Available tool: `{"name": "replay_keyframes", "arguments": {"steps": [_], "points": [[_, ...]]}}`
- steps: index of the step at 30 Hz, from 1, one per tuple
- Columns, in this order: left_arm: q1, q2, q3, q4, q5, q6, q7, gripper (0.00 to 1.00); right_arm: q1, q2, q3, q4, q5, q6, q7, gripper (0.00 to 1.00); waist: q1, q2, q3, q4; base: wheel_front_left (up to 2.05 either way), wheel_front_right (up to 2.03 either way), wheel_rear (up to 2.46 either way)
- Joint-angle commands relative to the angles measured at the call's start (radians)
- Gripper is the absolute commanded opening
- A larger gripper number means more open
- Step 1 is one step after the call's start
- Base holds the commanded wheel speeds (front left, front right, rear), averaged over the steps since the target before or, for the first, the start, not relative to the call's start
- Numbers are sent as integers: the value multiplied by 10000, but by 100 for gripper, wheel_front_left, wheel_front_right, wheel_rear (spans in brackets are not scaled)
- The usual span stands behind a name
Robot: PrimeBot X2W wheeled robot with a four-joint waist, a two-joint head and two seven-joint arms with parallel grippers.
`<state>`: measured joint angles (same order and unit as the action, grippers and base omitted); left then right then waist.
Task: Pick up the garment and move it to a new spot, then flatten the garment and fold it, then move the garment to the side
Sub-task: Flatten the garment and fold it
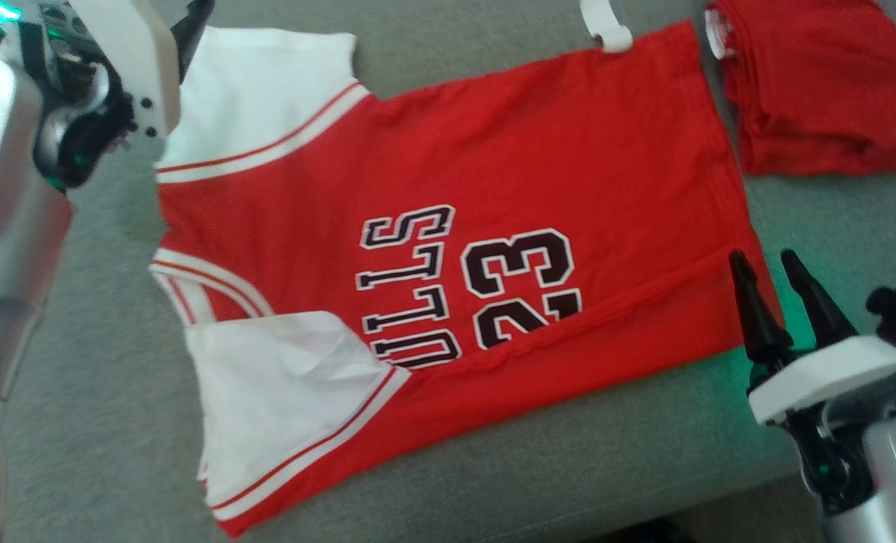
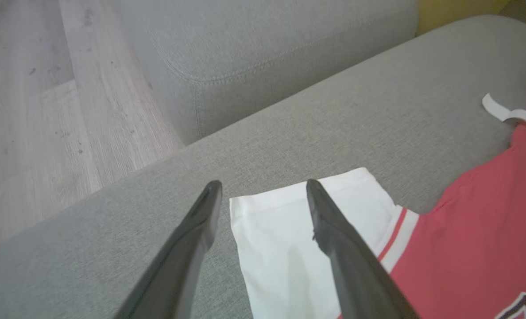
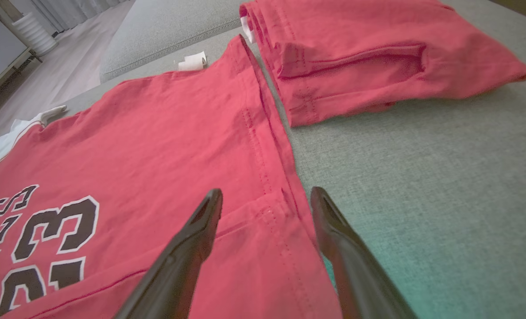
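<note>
The garment (image 1: 493,151) is a red jersey with white sleeves and a black "23" print, spread flat on the grey sofa seat (image 1: 101,422). Its near long edge is folded over and covers part of the print. My left gripper (image 2: 263,186) is open just above the corner of the far white sleeve (image 2: 285,248), holding nothing. My right gripper (image 1: 768,260) is open at the jersey's hem corner (image 3: 285,212), its fingers straddling the hem without gripping it.
A second red garment (image 1: 817,83) lies folded at the far right of the seat, close to the jersey's hem. A white strip (image 1: 606,26) sticks out at the jersey's far edge. Wooden floor (image 2: 32,110) lies beyond the sofa's edge.
</note>
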<state>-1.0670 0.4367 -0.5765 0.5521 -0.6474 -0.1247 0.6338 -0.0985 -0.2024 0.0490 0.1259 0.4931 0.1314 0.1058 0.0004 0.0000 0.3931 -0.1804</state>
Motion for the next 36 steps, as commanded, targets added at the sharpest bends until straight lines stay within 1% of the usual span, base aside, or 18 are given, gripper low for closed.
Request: {"name": "replay_keyframes", "arguments": {"steps": [1,4,12,18,22,23,25,26,28,30,33,36], "points": [[-590,439,271,-35,-74,-48,281,100,-218,-238,216,-314,84,-7,-130,100,-4,0,445,-425,0,0,0],[-948,667,117,446,-145,-53,669,100,-415,-239,355,-232,166,-7,-268,100,-4,0,721,-673,0,0,0],[-1440,1335,-71,1431,225,7,658,100,-722,-183,730,116,381,-7,-619,100,-4,0,1267,-1185,0,0,0],[-1507,1517,-188,1907,346,73,751,100,-881,-208,867,365,486,-7,-832,100,-4,0,1445,-1340,0,0,0],[-1463,1487,-198,2059,153,48,899,100,-975,-257,879,504,526,-7,-929,100,-4,0,1494,-1347,0,0,0],[-1453,1475,-214,2069,103,40,957,78,-1001,-272,863,537,534,-7,-946,100,-4,0,1500,-1333,0,0,0],[-1438,1447,-237,2056,-4,24,1039,16,-1057,-305,823,598,549,-7,-974,100,-4,0,1502,-1297,0,0,0],[-1421,1423,-241,2049,-97,12,1096,0,-1083,-324,799,613,544,-7,-981,100,-4,0,1491,-1270,0,0,0],[-1376,1338,-260,1984,-289,-6,1204,0,-1122,-370,728,623,527,-7,-990,100,-4,0,1439,-1191,0,0,0],[-1370,1306,-315,1807,-355,-22,1074,0,-1169,-436,665,588,515,-7,-984,100,-4,0,1379,-1101,0,0,0],[-1443,1331,-453,1460,-222,-39,390,0,-1350,-510,721,368,634,-7,-868,100,-4,0,1250,-964,0,0,0],[-1522,1299,-667,1230,-77,-50,-319,0,-1751,-633,1092,-18,961,-7,-443,100,-4,0,1070,-827,0,0,0]]}}
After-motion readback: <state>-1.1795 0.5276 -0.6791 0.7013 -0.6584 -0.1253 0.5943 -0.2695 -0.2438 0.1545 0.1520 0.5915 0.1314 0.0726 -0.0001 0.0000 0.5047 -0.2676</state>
